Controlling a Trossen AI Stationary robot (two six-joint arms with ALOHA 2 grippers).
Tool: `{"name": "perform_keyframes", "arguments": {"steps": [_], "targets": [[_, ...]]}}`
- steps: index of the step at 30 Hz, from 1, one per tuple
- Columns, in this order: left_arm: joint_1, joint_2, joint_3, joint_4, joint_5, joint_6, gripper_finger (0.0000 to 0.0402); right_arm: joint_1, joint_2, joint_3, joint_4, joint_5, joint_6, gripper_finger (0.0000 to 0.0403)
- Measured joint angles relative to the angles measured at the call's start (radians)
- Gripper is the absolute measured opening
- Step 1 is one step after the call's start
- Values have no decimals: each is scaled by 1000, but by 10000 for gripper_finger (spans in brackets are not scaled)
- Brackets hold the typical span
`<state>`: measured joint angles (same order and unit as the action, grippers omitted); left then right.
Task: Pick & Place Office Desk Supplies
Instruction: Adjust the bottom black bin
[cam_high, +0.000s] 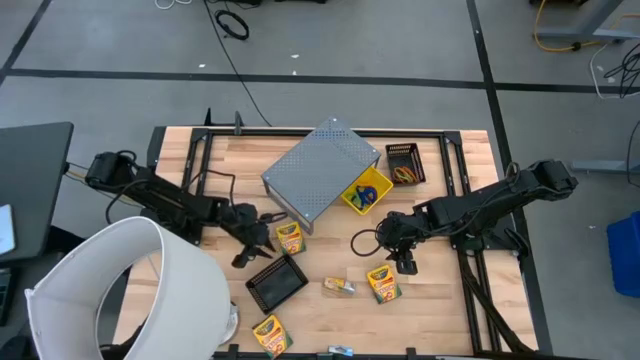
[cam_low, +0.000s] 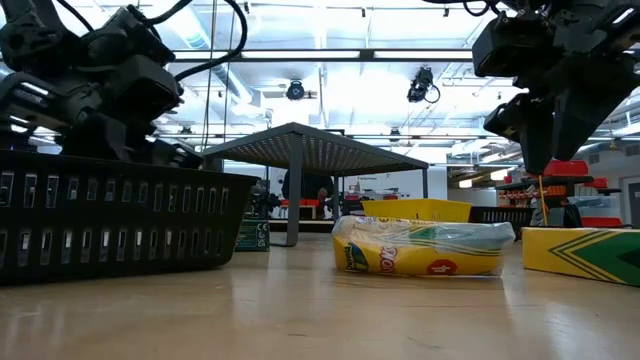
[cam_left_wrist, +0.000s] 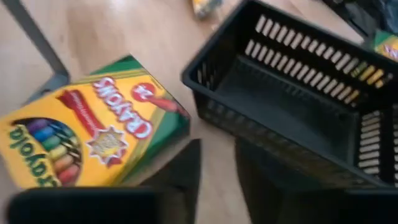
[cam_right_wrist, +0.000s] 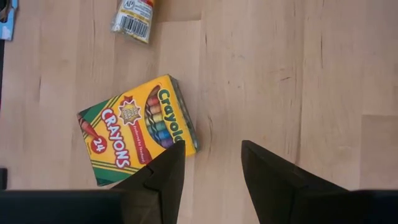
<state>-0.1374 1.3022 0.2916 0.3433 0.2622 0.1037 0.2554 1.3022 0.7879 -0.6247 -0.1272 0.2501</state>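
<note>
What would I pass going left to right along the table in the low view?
Black basket → clear packet of crayons → yellow-and-green crayon box.

The wooden table (cam_high: 440, 310) holds many small things. A grey metal stand (cam_high: 322, 167) sits near the middle, with a yellow tray (cam_high: 366, 192) beside it and a small black basket (cam_high: 404, 163) near the far edge. A bigger black basket (cam_high: 276, 282) lies closer to the front. Three crayon boxes rest flat on the wood — one (cam_high: 289, 238) by the stand, one (cam_high: 383, 284) toward the right, one (cam_high: 269, 334) at the front edge. A small packet (cam_high: 339, 287) lies between the bigger basket and the right box. A big white cylinder (cam_high: 125, 295) stands at the left corner.
</note>
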Motion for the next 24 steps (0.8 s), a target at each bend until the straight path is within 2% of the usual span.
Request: {"name": "perform_keyframes", "arguments": {"steps": [3, 5, 13, 18, 21, 24], "targets": [[-25, 0, 0, -14, 0, 14, 26, 0, 0, 0, 0, 8, 0, 165], [-40, 0, 0, -21, 0, 17, 9, 0, 0, 0, -1, 20, -3, 165], [-76, 0, 3, 3, 12, 3, 4, 0, 0, 0, -3, 20, -67, 165], [-81, 0, 30, 16, 71, -11, 3, 0, 0, 0, -5, 20, -79, 165], [-81, 0, 41, 11, 108, -13, 3, 0, 0, 0, -9, 20, -79, 165], [-79, 0, 41, -35, 97, -15, 2, 0, 0, 0, -10, 20, -72, 165]]}}
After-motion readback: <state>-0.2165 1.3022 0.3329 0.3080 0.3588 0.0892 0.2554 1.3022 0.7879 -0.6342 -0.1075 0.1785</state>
